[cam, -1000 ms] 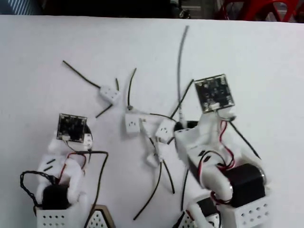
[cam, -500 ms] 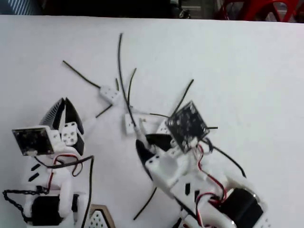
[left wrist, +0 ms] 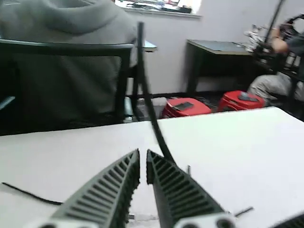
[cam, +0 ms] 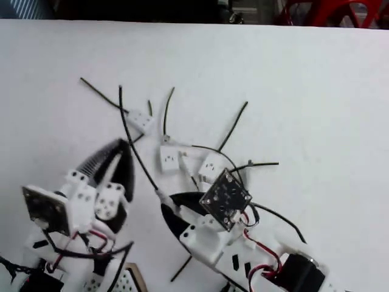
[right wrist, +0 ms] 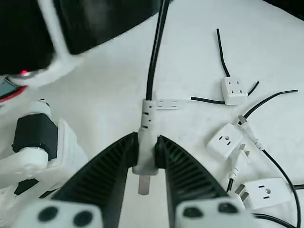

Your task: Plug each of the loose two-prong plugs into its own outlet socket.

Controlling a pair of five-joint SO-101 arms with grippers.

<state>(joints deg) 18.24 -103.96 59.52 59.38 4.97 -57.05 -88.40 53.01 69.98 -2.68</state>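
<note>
White plug (right wrist: 146, 164) is clenched in the right gripper (right wrist: 147, 140), just nearside of the sockets (cam: 169, 159). We note its black cord (cam: 137, 158) has swung leftward since half a second ago. Left gripper (left wrist: 143, 154), nearly closed and empty, has advanced beside the cord.

The left arm (cam: 82, 194) and right arm (cam: 205, 240) are formed of white printed shells. Black, ribbed, tapering fingers (left wrist: 180, 194) are fitted to each. A square circuit board (cam: 225, 198) is mounted at each wrist, and thin red and black wires (cam: 260, 249) are looped along the links.
</note>
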